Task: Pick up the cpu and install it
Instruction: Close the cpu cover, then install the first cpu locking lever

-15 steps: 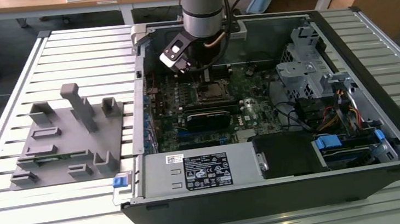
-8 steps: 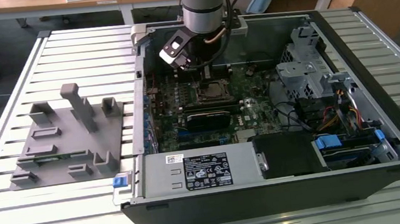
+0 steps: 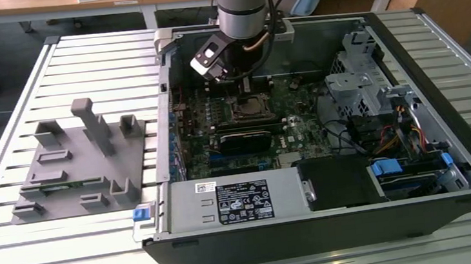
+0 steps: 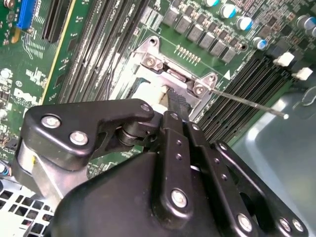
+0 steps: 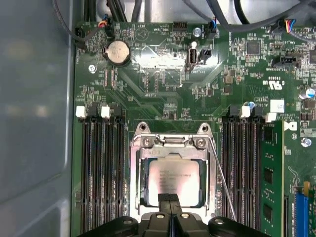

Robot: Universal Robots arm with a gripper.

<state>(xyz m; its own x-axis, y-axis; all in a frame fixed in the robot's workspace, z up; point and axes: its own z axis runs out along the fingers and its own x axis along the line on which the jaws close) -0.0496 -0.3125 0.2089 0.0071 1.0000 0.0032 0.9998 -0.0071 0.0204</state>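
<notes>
Fig.: Arm reaches into the open computer case point(image 3: 315, 234) on the slatted counter point(image 3: 82, 62). The cpu point(image 5: 174, 177) lies flat inside the metal socket frame point(image 5: 136, 163) on the motherboard point(image 5: 163, 94), betw. two banks of memory slots. The hand point(image 5: 169, 199) is closed, fingers pressed together w/ nothing gripped, tips over one edge of the cpu. Contact is probable but unclear. A thin latch lever point(image 5: 222, 187) runs beside the frame.

We see the cpu point(image 5: 174, 178) in the first wrist view: a flat square chip with a pale silver, faintly printed top and a thin dark rim. It lies level inside the metal socket frame point(image 5: 170, 143), just above centre in the exterior view.
</notes>
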